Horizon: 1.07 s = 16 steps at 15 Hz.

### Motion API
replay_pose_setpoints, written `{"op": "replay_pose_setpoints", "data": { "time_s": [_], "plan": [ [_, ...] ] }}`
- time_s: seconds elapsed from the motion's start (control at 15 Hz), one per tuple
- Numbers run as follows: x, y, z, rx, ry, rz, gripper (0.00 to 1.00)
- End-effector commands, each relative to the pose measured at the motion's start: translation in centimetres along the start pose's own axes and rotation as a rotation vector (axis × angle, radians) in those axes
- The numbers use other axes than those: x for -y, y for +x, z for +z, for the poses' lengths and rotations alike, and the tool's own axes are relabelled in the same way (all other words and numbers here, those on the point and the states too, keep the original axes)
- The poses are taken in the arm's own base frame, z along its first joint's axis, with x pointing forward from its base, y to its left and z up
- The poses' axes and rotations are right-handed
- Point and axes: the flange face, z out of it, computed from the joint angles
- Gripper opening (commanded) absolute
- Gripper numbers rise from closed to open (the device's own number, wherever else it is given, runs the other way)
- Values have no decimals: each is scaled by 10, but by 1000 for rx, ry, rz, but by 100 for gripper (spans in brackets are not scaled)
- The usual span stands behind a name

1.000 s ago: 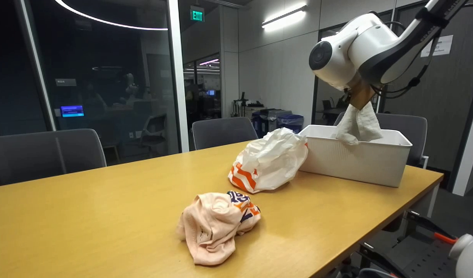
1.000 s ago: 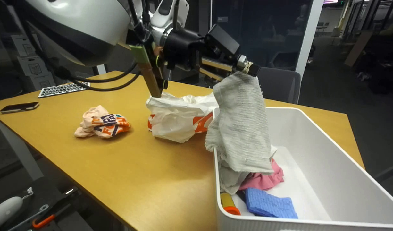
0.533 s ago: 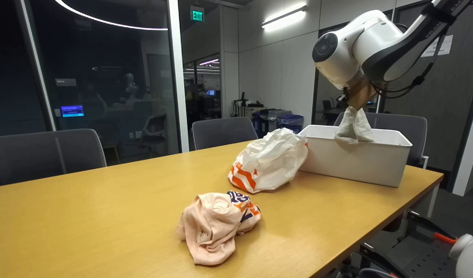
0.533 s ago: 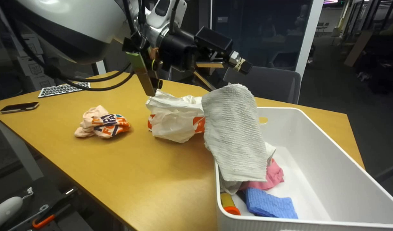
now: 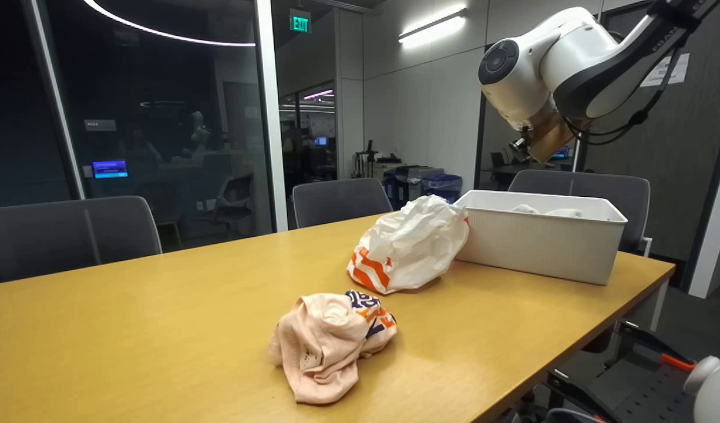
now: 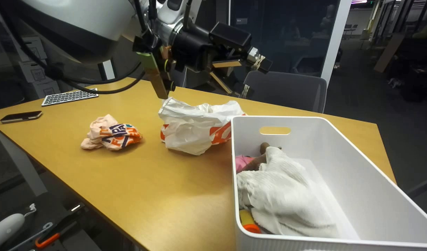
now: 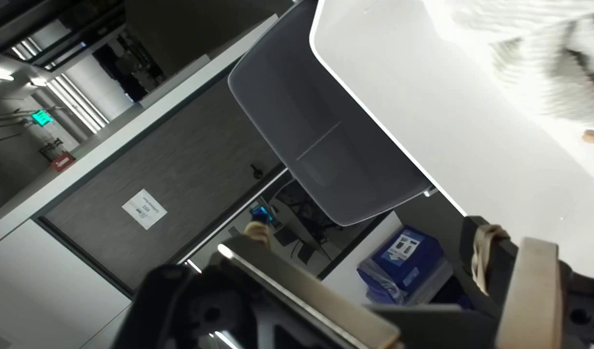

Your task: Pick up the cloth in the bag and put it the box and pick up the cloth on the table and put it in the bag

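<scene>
The pale grey-white cloth (image 6: 286, 195) lies crumpled inside the white box (image 6: 359, 170); just the top of this cloth (image 5: 562, 212) shows over the rim in an exterior view. Above the box's far end my gripper (image 6: 256, 78) hangs open, apart from everything. In the wrist view the gripper (image 7: 372, 233) has its fingers wide apart with nothing between them. Beside the box stands the crumpled white bag (image 5: 419, 244) with orange print; its inside is hidden. The peach cloth (image 5: 330, 341) with coloured lettering sits bunched on the table in both exterior views.
In the box, a pink cloth (image 6: 243, 163), a brown item (image 6: 258, 162) and a yellow-orange cylinder (image 6: 249, 221) are partly covered. A phone (image 6: 21, 116) and a keyboard (image 6: 70, 97) lie at the table's other end. A chair (image 6: 286, 90) stands behind the box.
My gripper has opened and let go of the grey-white cloth, which dropped into the box and covers the blue cloth there. The arm has shifted back slightly. Bag and peach cloth are unmoved.
</scene>
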Motion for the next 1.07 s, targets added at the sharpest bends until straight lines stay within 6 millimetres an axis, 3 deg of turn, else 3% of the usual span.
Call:
{"op": "replay_pose_setpoints", "data": {
  "time_s": [0.0, 0.53, 0.8, 1.0],
  "plan": [
    [-2, 13, -47, -11, 194, 31, 100],
    [16, 35, -228, 24, 679, -29, 100],
    [55, 9, -286, 52, 896, -102, 100],
    [89, -13, -317, 78, 1046, -174, 100]
  ]
}}
